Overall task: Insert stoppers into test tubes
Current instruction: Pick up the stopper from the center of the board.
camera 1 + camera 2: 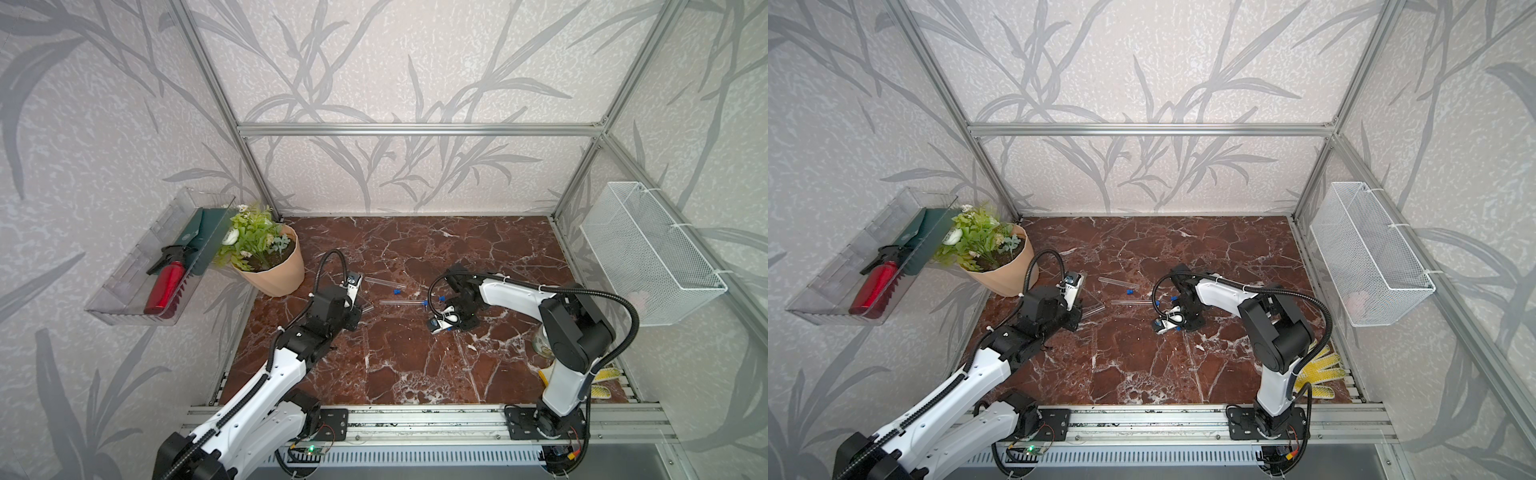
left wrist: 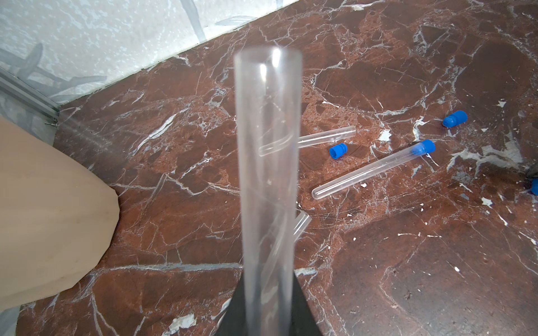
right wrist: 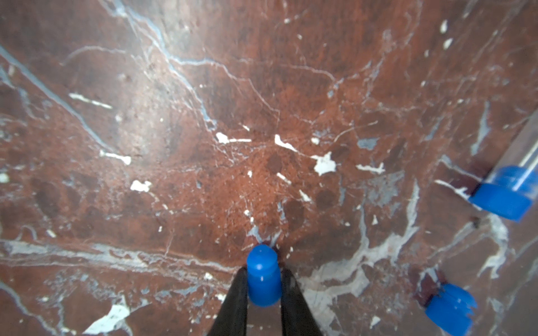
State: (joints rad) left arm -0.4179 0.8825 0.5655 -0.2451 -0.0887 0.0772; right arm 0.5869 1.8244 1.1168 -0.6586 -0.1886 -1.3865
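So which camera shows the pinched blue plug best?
The right wrist view: the small bright blue plastic stopper sits close, pinched by the right end effector. Both top views leave it too tiny to pick out under the arm. The left wrist view catches only a blue sliver at its edge, probably it.

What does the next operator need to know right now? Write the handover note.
Left hand: shut on a tube, not yet stoppered.
Right hand: shut on a stopper, low at the table.
On the table: one capped tube, two open tubes, two loose stoppers.
Done: one tube capped.
Left: three tubes, starting with the one held.
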